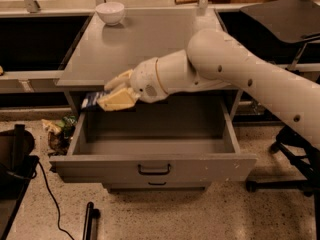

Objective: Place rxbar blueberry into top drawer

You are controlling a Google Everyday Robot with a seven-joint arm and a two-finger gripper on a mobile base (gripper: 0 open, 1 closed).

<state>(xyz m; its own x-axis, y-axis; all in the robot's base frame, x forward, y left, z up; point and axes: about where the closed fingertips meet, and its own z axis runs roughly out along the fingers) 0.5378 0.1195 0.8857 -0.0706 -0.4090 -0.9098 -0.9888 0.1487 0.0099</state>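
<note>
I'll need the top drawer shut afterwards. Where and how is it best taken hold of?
Probably by the dark pull handle at the middle of the top drawer front, coming from the front: it is a slim horizontal bar, so fingers go above and below it. The gripper hangs over the drawer's left rear, holding the rxbar blueberry.

You're in an office-style workroom: a grey metal cabinet (150, 39) at centre, speckled floor (225, 214) at 6 o'clock and a wheeled chair base (275, 184) at 4 o'clock. Your gripper (116, 95), just toward 9 o'clock, clamps the rxbar blueberry (92, 100) over the open top drawer (160, 131).
</note>
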